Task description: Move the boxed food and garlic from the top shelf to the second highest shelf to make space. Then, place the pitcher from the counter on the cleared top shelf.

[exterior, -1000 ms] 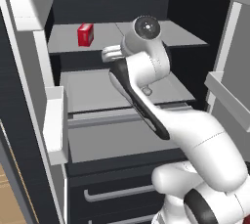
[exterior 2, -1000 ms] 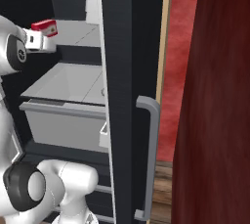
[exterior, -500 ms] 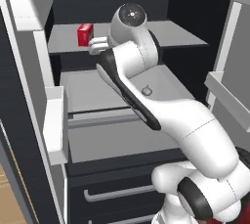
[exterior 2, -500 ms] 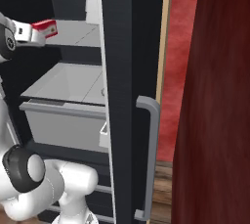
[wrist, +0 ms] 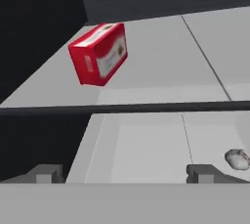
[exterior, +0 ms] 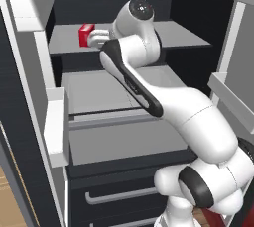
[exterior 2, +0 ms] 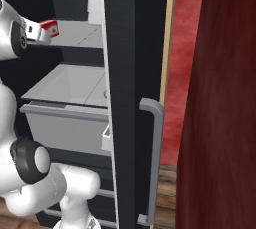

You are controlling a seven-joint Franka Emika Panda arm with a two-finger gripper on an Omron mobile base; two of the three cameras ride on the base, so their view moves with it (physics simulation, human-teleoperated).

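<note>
Gripper is wide open and holds nothing; in the left base view its pale fingers reach toward the red box, just beside its right side, contact not clear. Using the red box as landmark: it sits on the top shelf of the open fridge, near that shelf's left end, close to the front edge. In the hand view the box lies ahead and left of centre, tilted in frame because the camera looks down at it at an angle, white label patch facing the camera, nothing between the two dark finger tips at the bottom. The garlic shows in the hand view low and far right of the box, a small whitish-grey bulb; it appears below the dark front edge of the box's shelf, so which surface carries it cannot be told for sure. In the right base view the box sits just past the white wrist, with the grey shelf running to its right. Below the box, the second shelf is a wider grey slab, and below that is a grey drawer front. The fridge door with a grey handle stands well right of the box.
</note>
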